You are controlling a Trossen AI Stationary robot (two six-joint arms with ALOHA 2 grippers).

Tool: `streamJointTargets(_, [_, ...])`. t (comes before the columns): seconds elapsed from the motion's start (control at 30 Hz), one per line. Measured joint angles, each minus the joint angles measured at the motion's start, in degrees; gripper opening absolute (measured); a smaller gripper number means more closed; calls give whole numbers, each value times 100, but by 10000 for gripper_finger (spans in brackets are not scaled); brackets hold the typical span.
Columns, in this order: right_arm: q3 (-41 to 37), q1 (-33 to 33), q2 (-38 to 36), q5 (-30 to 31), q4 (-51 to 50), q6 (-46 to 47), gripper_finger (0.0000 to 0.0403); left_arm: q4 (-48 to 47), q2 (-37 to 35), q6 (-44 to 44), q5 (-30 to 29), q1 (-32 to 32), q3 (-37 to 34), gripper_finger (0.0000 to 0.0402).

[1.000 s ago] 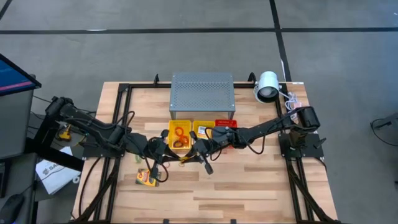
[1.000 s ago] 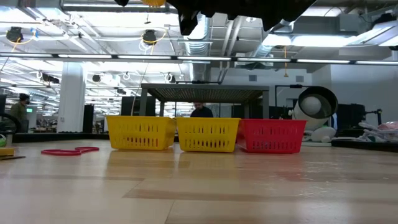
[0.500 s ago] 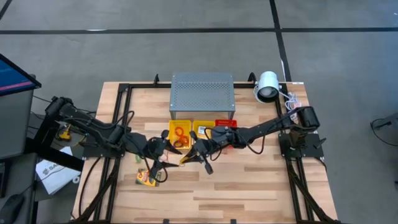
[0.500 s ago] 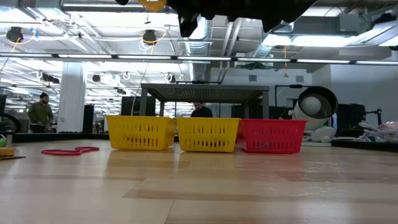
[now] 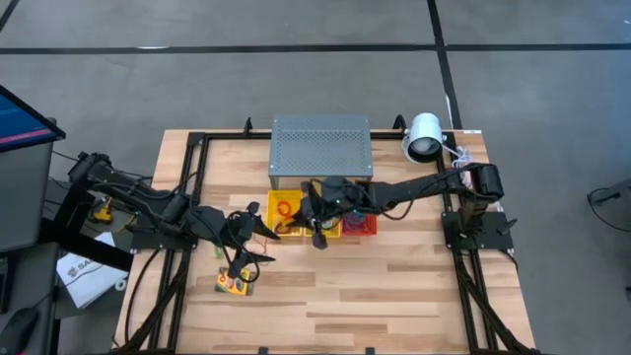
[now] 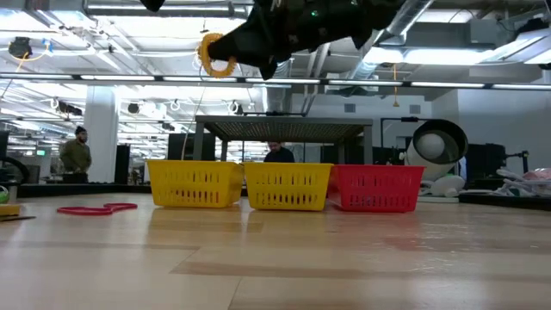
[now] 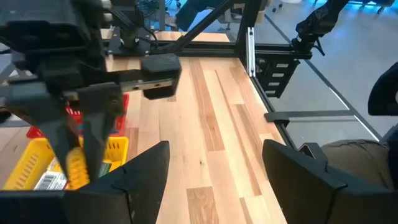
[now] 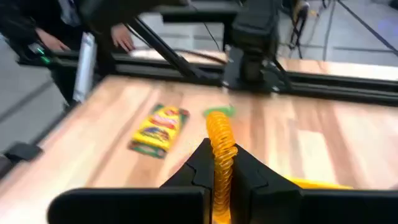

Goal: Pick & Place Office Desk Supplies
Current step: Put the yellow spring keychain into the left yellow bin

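Your right gripper point(image 8: 219, 163) hangs above the row of baskets, over the gap between the left yellow basket point(image 5: 284, 218) and the middle yellow basket point(image 5: 322, 202), with its jaws clenched on a yellow coiled band point(image 8: 220, 140). In the low view that coil point(image 6: 213, 53) dangles high above the counter point(image 6: 275, 258), well clear of the basket rims. Your left gripper point(image 7: 211, 163) sits over the counter just left of the baskets, jaws released and holding nothing. A yellow-and-green card box point(image 5: 235, 283) lies flat on the counter near your left arm, and a green item point(image 8: 221, 111) lies just beyond it. A red band loop point(image 6: 96, 208) rests on the counter left of the baskets. The red basket point(image 6: 376, 188) closes the row on the right.
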Motion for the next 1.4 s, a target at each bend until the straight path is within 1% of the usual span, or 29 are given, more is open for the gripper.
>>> streamJointTargets(0.1, [285,-89,5,156,-572,-170,9,-28,-58,-2,0,-3,0,246])
streamJointTargets(0.27, [717,-235,268,160,-1244,-258,9,-62,-85,1,1,-28,0,239])
streamJointTargets(0.4, [1152,-288,682,164,-1657,-329,10,-129,-85,0,0,-28,0,237])
streamJointTargets(0.67, [2317,-286,1621,172,-2784,-558,10,-200,-83,-2,2,-31,0,234])
streamJointTargets(0.83, [2827,-283,1997,403,-3285,-662,10,-372,-81,-129,4,-31,0,232])
streamJointTargets(1.1, [2945,-284,2083,446,-3512,-717,11,-430,-81,-144,4,-52,0,232])
streamJointTargets(1.17, [2945,-284,2083,571,-3582,-717,13,-430,-81,-144,4,-52,0,232])
streamJointTargets(1.27, [2945,-287,2085,695,-3698,-717,20,-430,-81,-142,3,-52,0,232])
streamJointTargets(1.4, [2945,-286,2087,713,-3762,-719,35,-430,-81,-138,3,-52,0,232])
